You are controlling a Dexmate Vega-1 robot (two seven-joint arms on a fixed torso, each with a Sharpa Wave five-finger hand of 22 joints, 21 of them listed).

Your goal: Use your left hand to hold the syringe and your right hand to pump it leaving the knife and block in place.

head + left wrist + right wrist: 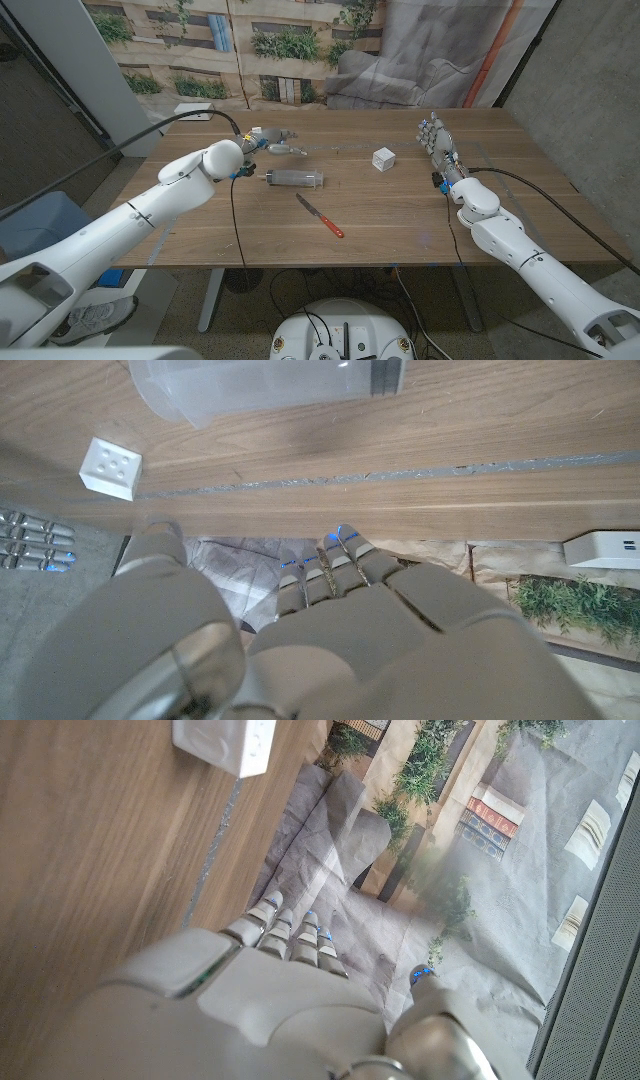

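Observation:
The clear syringe (295, 179) lies on its side left of the table's middle; its barrel (270, 385) also shows in the left wrist view. My left hand (264, 141) hovers just behind it, apart from it, with fingers (330, 560) reaching out and nothing in them. The red-handled knife (320, 216) lies in front of the syringe. Further right sits the white block (383, 158), also seen as the block (110, 465). My right hand (440, 146) stands at the right side of the table, fingers straight and together, holding nothing; it is the right hand (290, 990).
A white box (195, 110) sits at the table's back left corner, the same box (600, 548) and box (225, 740). A black cable (235, 215) hangs from my left wrist across the table's front left. Grey cloth hangs behind the table.

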